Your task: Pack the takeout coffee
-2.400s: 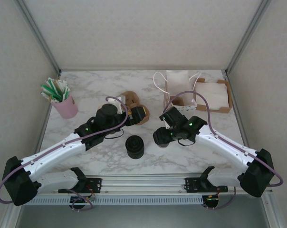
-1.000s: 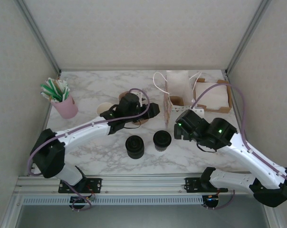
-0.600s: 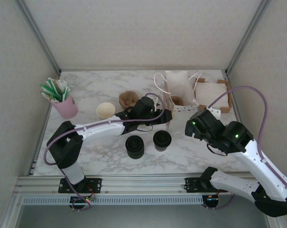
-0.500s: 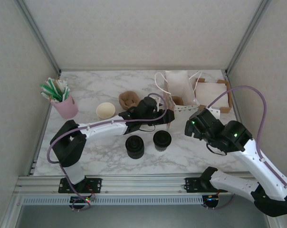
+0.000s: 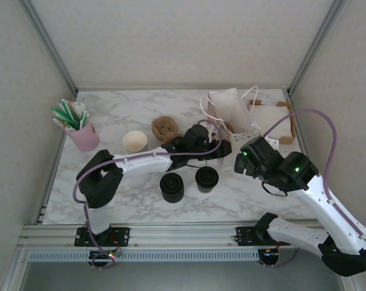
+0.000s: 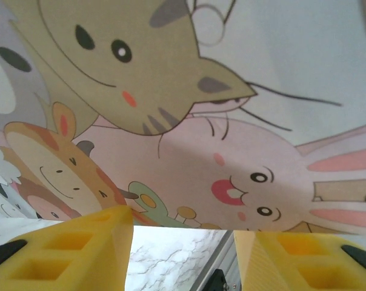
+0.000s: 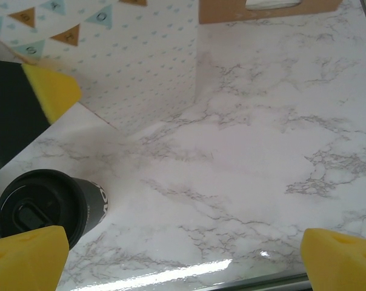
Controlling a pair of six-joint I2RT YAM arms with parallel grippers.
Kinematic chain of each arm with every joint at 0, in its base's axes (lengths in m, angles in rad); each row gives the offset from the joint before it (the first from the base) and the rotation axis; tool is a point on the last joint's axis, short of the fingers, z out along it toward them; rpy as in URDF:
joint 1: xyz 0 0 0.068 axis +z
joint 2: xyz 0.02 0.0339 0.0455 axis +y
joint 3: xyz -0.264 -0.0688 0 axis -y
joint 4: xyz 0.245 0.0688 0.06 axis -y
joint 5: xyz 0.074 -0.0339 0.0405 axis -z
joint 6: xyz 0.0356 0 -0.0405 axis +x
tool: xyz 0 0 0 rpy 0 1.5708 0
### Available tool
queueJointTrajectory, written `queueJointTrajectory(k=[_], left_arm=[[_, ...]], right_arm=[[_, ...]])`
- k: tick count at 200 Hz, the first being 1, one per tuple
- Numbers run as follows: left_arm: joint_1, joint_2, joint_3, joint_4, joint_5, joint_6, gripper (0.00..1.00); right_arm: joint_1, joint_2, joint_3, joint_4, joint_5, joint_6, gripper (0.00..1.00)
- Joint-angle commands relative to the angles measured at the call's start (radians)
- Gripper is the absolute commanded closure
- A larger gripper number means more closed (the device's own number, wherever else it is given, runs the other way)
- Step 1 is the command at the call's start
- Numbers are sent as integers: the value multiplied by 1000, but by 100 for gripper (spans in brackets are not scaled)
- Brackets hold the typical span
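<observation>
1. We are seeing the takeout coffee (image 5: 206, 179) standing upright on the marble table (image 5: 110, 115), lid on. It is just in front of the paper bag (image 5: 228, 110) and beside the stack of black lids (image 5: 171, 187). Nothing is holding it.
2. We are reaching the left gripper (image 5: 222, 150) up to the bag's left, cartoon-printed face, and the bag is leaning rather than standing square. In the left wrist view its yellow fingers (image 6: 68, 242) are standing partly apart with only marble showing between them. We are therefore judging it to be nudging or steadying the bag, not pinching it.
3. We are hovering the right gripper (image 7: 183, 260) over bare table to the right of the cup, its fingers spread wide around nothing.
4. We are judging the task to be at an early stage. The drink is lidded and ready, but it is sitting outside the bag, so the packing itself is not yet begun.
5. We are expecting three steps to remain: holding the bag open, closing on the cup, and lowering it inside upright. We cannot tell whether the bag's mouth is open.
</observation>
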Motion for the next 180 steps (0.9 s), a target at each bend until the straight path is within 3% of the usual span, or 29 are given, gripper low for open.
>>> queueJointTrajectory(k=[1,58,118,180], left_arm=[[-12,34,56,50,28,-12,53],[-18,-15,33,32,3,-5,50],[-21,-204,-100,-16,-71,9,36],[7,-457,-259,-144,-198,49,13]], right_arm=[[-11,2,-16,9,-16,-12,1],[-19,-11,-22,27,-47,-27,1],[-23,-47,-18,121,-146,-132,1],[-24,-22,2,173,-250,-275,1]])
